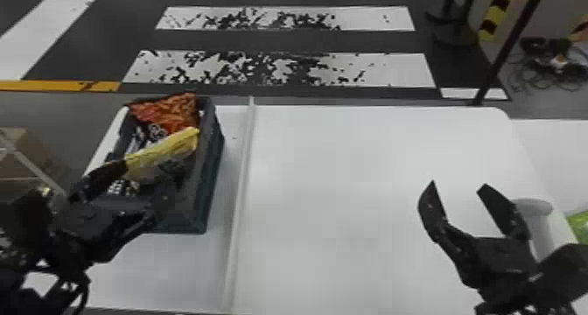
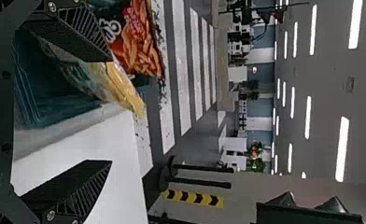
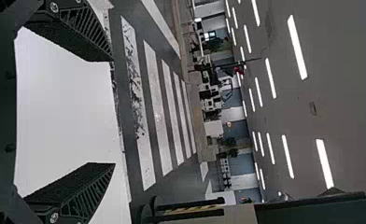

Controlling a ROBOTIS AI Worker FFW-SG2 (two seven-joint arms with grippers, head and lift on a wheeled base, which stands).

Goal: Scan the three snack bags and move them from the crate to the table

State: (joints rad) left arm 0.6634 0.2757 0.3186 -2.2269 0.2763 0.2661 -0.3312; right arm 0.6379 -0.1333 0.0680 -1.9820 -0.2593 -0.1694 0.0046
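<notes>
The yellow snack bag [image 1: 168,148] lies in the dark crate [image 1: 212,161], just beyond the left gripper [image 1: 146,178] and angled toward the crate's right wall. Its near end meets one of the gripper's fingers in the head view; whether they touch cannot be told. The orange-red snack bag [image 1: 173,110] sits behind it at the crate's far end, farther from that gripper. The crate rests on the left part of the white table [image 1: 350,183].

The left gripper is wide open in its wrist view, its fingers well apart and clamped on nothing. The right gripper [image 1: 459,185] is also wide open and empty, above the table's right part, near a pale round-topped object [image 1: 531,207] and well apart from both bags.
</notes>
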